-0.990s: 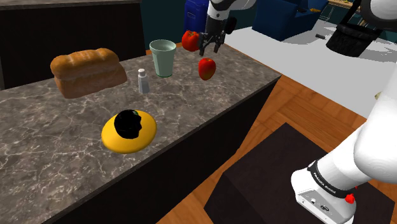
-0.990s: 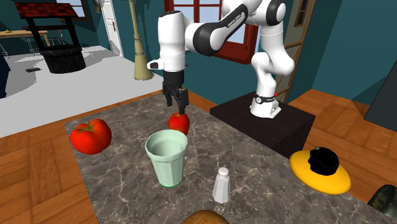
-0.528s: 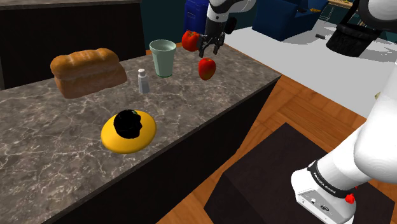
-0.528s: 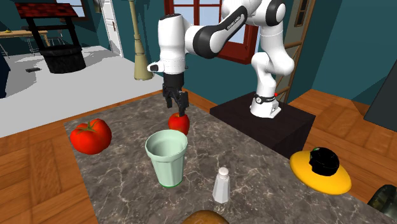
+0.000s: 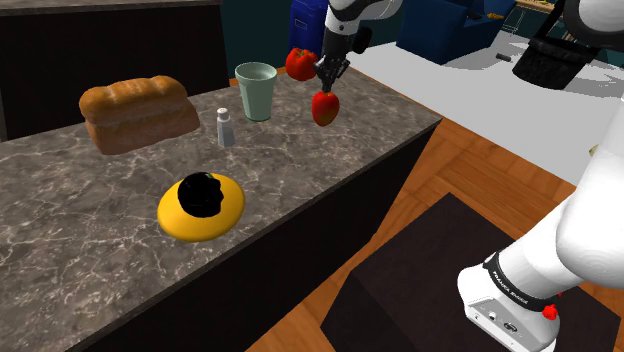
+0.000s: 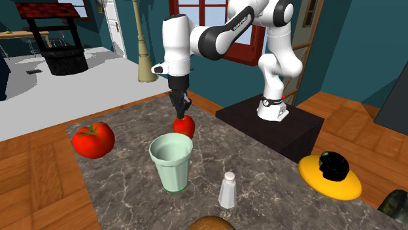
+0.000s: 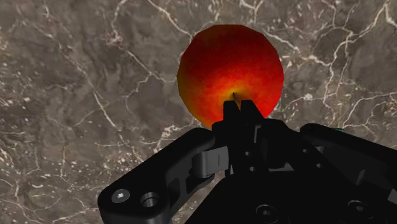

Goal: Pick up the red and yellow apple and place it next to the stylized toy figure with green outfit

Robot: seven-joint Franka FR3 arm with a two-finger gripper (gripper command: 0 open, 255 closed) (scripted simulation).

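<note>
- The red and yellow apple (image 5: 324, 107) rests on the dark marbled counter (image 5: 100, 250), toward its far end in the shoulder view, just in front of a tomato (image 5: 299, 63).
- Directly over it hangs the black gripper (image 5: 328, 76), fingers pinched together with nothing between them. They are at the apple's top, not around its body.
- By my reckoning the task has barely started: the apple is not grasped and not lifted. The fingers would have to part and come down around the fruit, and the carry and set-down are all left to do.
- The wrist view looks straight down on the apple's stem dimple, with the closed fingertips lined up over it. I cannot tell whether they touch the skin.
- The shoulder view lays out the neighbours: a pale green cup (image 5: 256, 90), a salt shaker (image 5: 226, 127), a bread loaf (image 5: 138, 112) and a yellow plate (image 5: 226, 215) carrying a black lump.
- The second exterior view adds a dark greenish shape (image 6: 396, 206) at its lower right edge, past the plate. It may be the toy figure, but it is too cut off to say.
</note>
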